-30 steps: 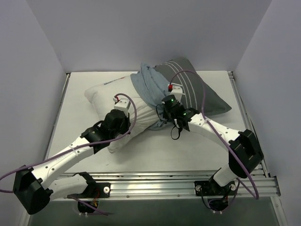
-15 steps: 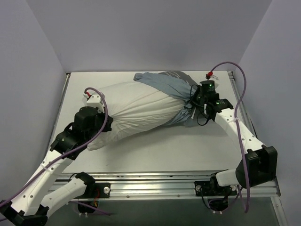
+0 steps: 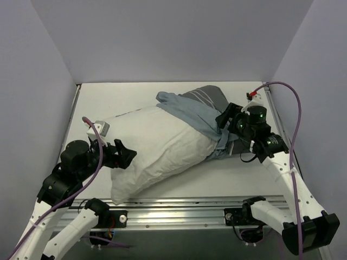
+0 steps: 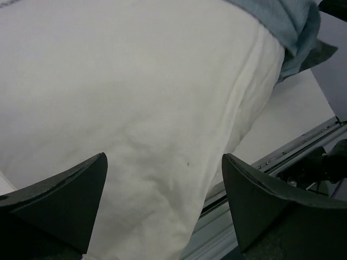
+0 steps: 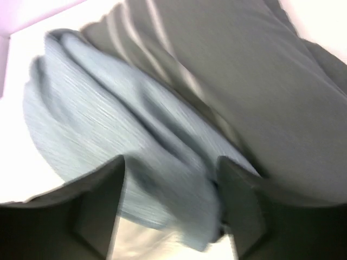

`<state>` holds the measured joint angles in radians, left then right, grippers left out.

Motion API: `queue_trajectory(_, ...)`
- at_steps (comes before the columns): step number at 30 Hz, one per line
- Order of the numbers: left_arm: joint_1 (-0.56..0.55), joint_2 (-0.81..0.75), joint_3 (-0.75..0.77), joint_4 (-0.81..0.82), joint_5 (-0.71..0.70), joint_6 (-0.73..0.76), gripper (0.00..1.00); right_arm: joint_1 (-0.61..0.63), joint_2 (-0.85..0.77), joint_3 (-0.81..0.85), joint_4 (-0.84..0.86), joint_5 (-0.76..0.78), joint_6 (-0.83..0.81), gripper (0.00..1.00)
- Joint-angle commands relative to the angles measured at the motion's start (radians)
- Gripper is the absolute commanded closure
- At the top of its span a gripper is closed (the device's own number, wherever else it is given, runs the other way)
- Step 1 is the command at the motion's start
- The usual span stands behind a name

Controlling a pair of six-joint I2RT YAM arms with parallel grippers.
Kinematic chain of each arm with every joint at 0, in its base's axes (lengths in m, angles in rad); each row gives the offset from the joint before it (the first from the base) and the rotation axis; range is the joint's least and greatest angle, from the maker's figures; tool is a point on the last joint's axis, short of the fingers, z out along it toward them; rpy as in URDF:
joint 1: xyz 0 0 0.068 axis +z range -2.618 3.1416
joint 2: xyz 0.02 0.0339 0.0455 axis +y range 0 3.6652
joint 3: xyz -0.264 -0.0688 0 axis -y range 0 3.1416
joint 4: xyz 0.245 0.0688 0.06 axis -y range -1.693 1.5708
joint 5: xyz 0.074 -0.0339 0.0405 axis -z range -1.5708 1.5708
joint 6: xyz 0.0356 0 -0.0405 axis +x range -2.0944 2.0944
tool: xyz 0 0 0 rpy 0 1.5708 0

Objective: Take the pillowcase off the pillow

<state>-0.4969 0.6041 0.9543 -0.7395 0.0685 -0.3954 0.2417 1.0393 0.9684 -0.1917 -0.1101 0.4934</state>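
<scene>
The white pillow (image 3: 157, 146) lies slantwise across the table, its near-left end by the front rail. The pillowcase (image 3: 191, 115) is bunched over the pillow's far right end, blue-grey inner side out, with dark striped cloth (image 3: 209, 97) behind. My left gripper (image 3: 126, 155) stands open just left of the pillow's near end. In the left wrist view the pillow (image 4: 135, 97) fills the space ahead of the open left gripper (image 4: 162, 206). My right gripper (image 3: 224, 125) is open at the pillowcase's right side. The right wrist view is blurred, with the pillowcase (image 5: 108, 119) beyond the open right gripper (image 5: 171, 206).
White walls close in the table on the left, back and right. A metal rail (image 3: 190, 208) runs along the near edge, also seen in the left wrist view as the rail (image 4: 303, 143). Purple cables loop over both arms.
Both grippers have gone from shut to open and let go. The left arm drew back to the left and nearer; the pillow sagged toward the front rail. The right gripper shifted slightly right.
</scene>
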Motion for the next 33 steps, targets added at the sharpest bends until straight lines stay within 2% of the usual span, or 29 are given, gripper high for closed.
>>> queue_trajectory(1,0.008,0.042,0.061,0.048,0.093,0.023,0.06,0.022,-0.076,0.047,0.016,-0.023,-0.065,0.29)
queue_trajectory(3,0.009,0.135,0.105,0.054,0.076,0.041,0.06,0.024,-0.078,0.081,-0.018,-0.043,-0.097,0.14)
queue_trajectory(6,0.009,0.314,0.201,0.103,0.088,0.073,0.06,0.027,-0.047,0.147,-0.034,-0.042,-0.131,0.05)
queue_trajectory(12,0.004,0.713,0.409,0.189,0.065,0.182,0.06,0.085,0.094,0.245,0.012,-0.082,-0.177,0.00)
queue_trajectory(18,-0.012,1.005,0.544,0.178,-0.012,0.244,0.06,0.215,0.298,0.381,0.018,0.047,-0.285,0.00)
queue_trajectory(20,-0.019,1.065,0.541,0.157,-0.032,0.225,0.06,0.248,0.378,0.420,0.018,0.070,-0.326,0.00)
queue_trajectory(23,-0.037,1.074,0.434,0.222,-0.012,0.169,0.06,0.280,0.479,0.493,0.005,0.099,-0.401,0.00)
queue_trajectory(24,-0.043,1.074,0.398,0.244,-0.004,0.147,0.02,0.284,0.501,0.513,-0.011,0.098,-0.426,0.00)
queue_trajectory(27,-0.072,1.059,0.261,0.321,0.028,0.084,0.28,0.311,0.585,0.578,-0.032,0.089,-0.453,0.00)
queue_trajectory(28,-0.086,1.050,0.195,0.360,0.027,0.066,0.45,0.320,0.620,0.592,-0.038,0.089,-0.470,0.00)
queue_trajectory(31,-0.095,1.007,0.121,0.400,0.013,0.030,0.78,0.350,0.683,0.650,-0.069,0.099,-0.483,0.00)
queue_trajectory(32,-0.097,0.978,0.082,0.408,0.010,0.023,0.97,0.353,0.697,0.662,-0.069,0.107,-0.483,0.00)
queue_trajectory(33,-0.098,0.962,0.064,0.413,-0.001,0.015,0.98,0.357,0.709,0.661,-0.061,0.107,-0.483,0.00)
